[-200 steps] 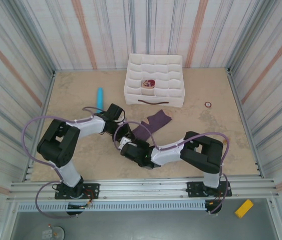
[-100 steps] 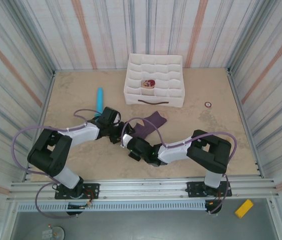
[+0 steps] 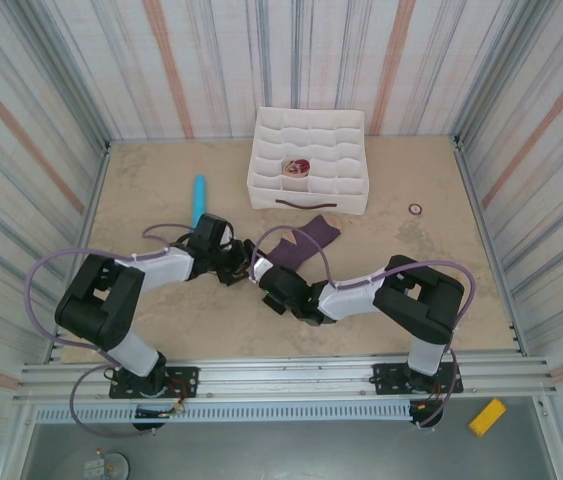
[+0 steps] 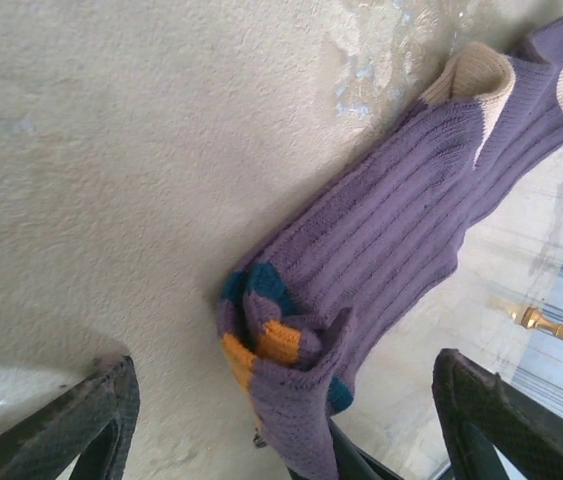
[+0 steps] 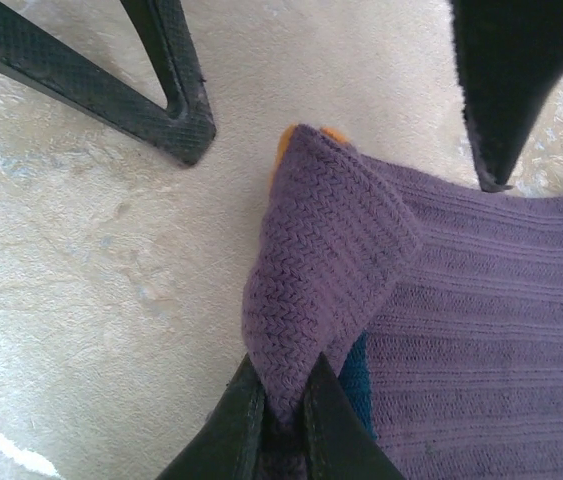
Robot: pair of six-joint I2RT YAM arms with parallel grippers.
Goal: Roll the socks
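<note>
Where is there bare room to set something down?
Free: the beige tabletop right of the white fabric divider box, around the small ring; also the far-left corner beyond the light-blue cylinder. Crowded: the centre, where the left tool and right tool meet at the dark purple ribbed sock.

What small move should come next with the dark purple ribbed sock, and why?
Probably close the left gripper on the folded striped end of the dark purple ribbed sock: its open jaws straddle that fold, while the right gripper is shut on it.
</note>
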